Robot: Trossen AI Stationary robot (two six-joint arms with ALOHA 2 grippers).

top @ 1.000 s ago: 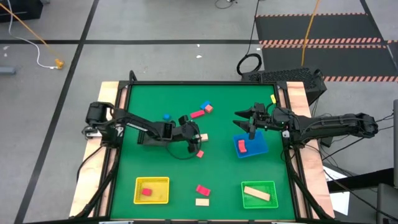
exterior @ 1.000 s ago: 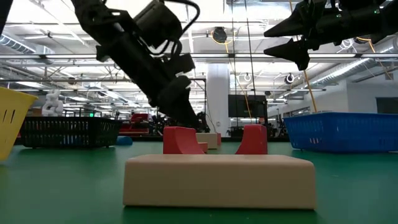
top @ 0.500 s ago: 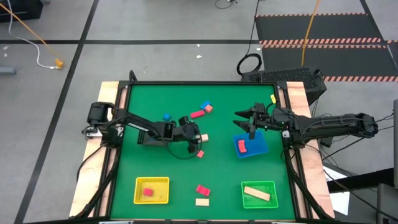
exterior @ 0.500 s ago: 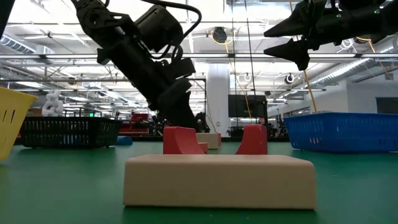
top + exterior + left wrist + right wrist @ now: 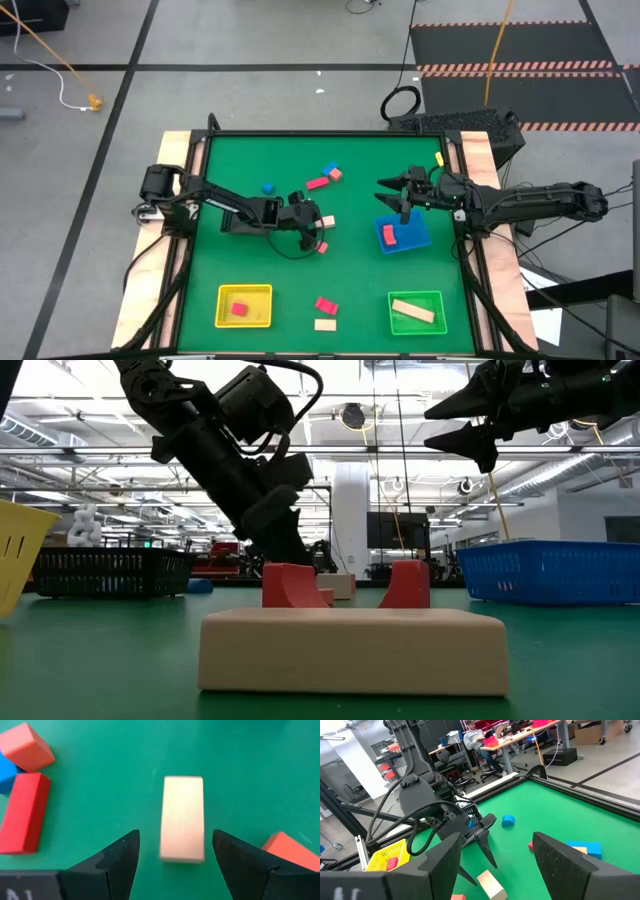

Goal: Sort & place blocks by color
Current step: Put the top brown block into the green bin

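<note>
My left gripper is open and low over the table's middle. In the left wrist view its two fingers stand on either side of a cream block that lies flat on the green mat, with a gap showing at each side. A red bar, a blue block and two salmon blocks lie around it. My right gripper is open and raised, off the far left corner of the blue tray. A red block lies in that tray.
The yellow tray holds a red block and the green tray holds a cream bar. A red piece and a cream block lie near the table's near edge. A small blue piece sits by the left arm.
My left arm has shifted slightly around the cream block and its gripper sits a little lower than a second ago. The blocks and my right arm have stayed where they were.
</note>
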